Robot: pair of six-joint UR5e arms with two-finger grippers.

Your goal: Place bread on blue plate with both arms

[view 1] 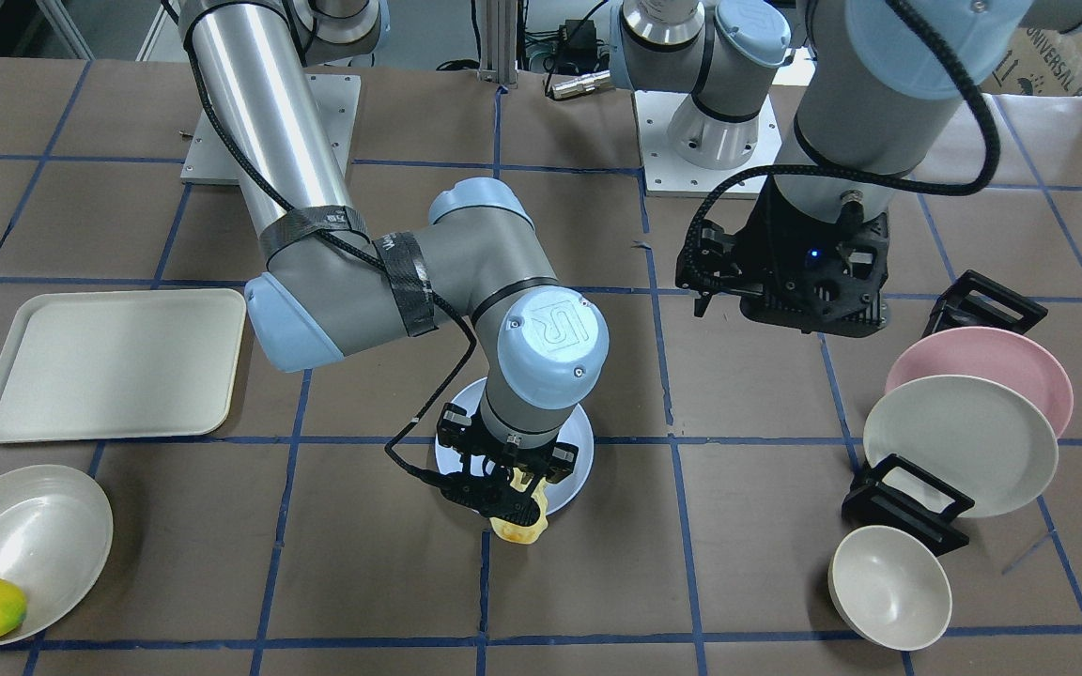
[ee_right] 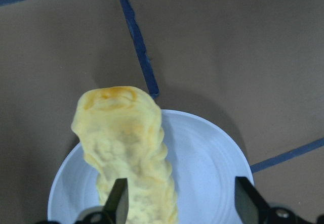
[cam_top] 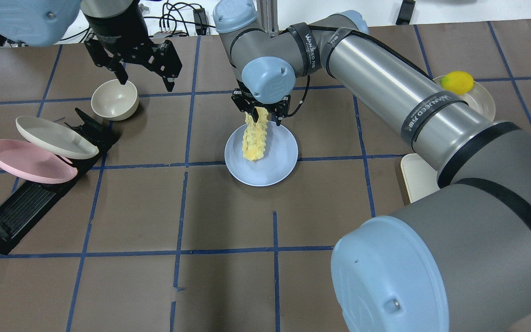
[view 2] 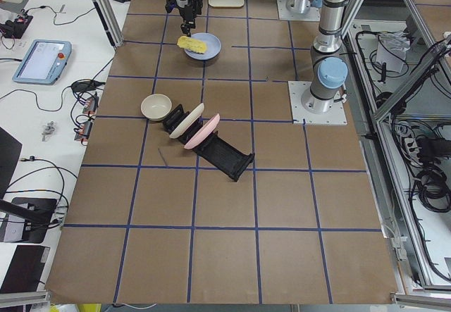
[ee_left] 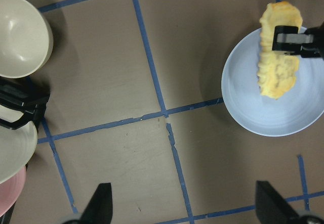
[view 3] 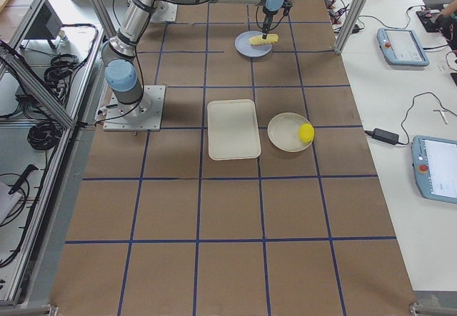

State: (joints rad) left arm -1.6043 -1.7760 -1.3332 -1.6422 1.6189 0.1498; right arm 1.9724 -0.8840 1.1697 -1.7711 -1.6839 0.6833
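Although the right wrist (view 1: 550, 347) hid most of the blue plate (cam_top: 279, 161) from the front, the overhead view showed the bread (cam_top: 255, 140) lying on it, far end jutting past the rim. The right gripper (cam_top: 263, 117) held its fingers spread over the bread, contact unclear. The left gripper (cam_top: 145, 79) hung over the table (cam_top: 224, 221) well apart, fingers spread too.

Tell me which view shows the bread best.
Overhead exterior: the bread shows almost its whole knobbly length over the blue plate. The right wrist view is closer but crops one end; the left wrist view has it partly covered; the front view hides most behind the right gripper; side views show it tiny.
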